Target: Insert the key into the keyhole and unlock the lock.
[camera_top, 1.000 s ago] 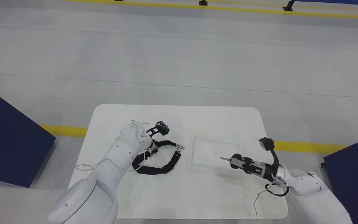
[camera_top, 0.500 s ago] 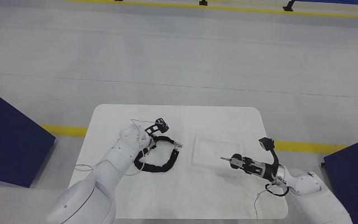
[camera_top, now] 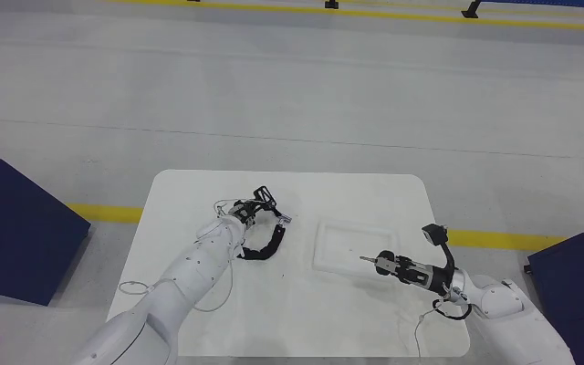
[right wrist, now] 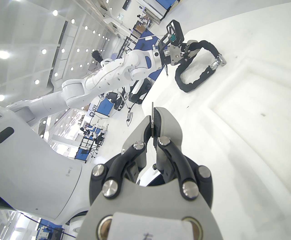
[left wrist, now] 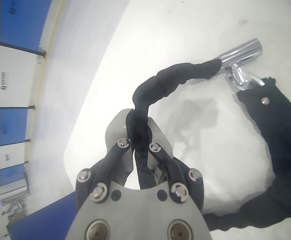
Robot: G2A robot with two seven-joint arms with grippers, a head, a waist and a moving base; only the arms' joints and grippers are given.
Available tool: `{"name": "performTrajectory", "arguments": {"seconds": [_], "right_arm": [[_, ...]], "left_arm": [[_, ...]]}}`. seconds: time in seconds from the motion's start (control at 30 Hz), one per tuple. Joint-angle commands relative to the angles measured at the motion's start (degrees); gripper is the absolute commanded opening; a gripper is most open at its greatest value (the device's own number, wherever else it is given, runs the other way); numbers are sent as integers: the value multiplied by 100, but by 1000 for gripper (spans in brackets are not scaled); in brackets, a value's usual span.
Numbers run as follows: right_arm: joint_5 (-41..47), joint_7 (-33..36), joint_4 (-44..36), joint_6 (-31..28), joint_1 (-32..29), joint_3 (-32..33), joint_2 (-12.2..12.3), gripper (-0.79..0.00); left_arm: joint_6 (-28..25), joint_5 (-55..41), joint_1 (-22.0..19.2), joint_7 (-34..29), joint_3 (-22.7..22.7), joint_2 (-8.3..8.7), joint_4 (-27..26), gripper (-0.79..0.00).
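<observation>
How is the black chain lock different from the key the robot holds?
The chain lock is black, thick and curved into a loop; the key is thin, flat and straight. The chain lock is long with shiny metal ends; the key is much smaller. The left gripper holds the chain lock; the right gripper holds the key. Each is clamped in a shut gripper.

**Large industrial hall fitted out for robot trials**

Indoors, on a hall scale. Smooth grey floor (camera_top: 292,91) marked with yellow lines (camera_top: 105,213), as on a factory floor. Dark blue partitions (camera_top: 32,233) standing around a single white worktop (camera_top: 365,196). High ceiling carrying rows of round lamps (right wrist: 55,13). Farther back, other stations (right wrist: 89,134) with blue screens, stands and loose cabling. Consistent with a robotics laboratory or test hall.
</observation>
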Motion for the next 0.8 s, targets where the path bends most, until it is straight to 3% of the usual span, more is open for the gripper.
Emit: {"name": "performTrajectory", "arguments": {"seconds": [0.0,0.17,0.33,0.53,0.77], "right_arm": [[0,0,0,0,0,0,0,-785],[0,0,0,0,0,0,0,-785],[0,0,0,0,0,0,0,-785],[0,0,0,0,0,0,0,-785],[0,0,0,0,0,0,0,-785]], "left_arm": [[385,207,204,77,-55,129,-354,-785],[1293,808,841,-76,-383,540,-1562,-785],[1682,1667,1704,-520,-992,1044,-3221,-785],[1534,2757,2817,-941,-1839,1511,-5131,-785],[1278,3596,3664,-1016,-2389,1724,-6362,-785]]}}
